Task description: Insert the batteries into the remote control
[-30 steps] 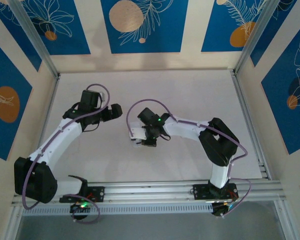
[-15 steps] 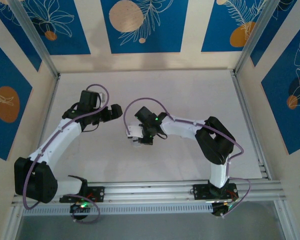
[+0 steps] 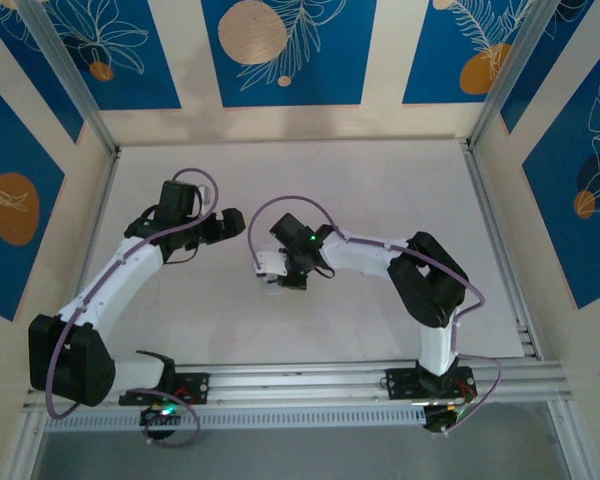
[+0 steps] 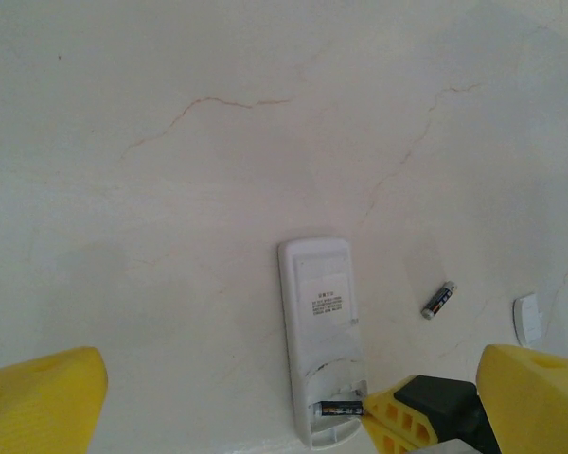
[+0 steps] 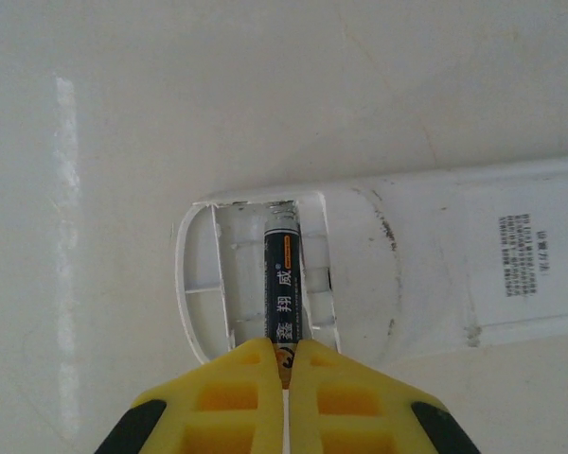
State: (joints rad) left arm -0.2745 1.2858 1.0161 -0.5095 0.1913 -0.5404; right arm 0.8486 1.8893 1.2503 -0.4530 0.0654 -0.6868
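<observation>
Right pincer (image 5: 286, 355) clamped a battery (image 5: 283, 284), apparently half-seated in the remote control (image 5: 435, 274). Left pincer (image 4: 293, 374) hung wide open above the table (image 4: 170, 189).

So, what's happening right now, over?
Right gripper shut on battery, battery lying in remote control's open bay. Left gripper open, hanging clear. Spare battery loose beside remote. Nothing blocking.

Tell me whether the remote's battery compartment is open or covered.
Open. The remote control lies back up, its slots exposed, one battery lying in one.
</observation>
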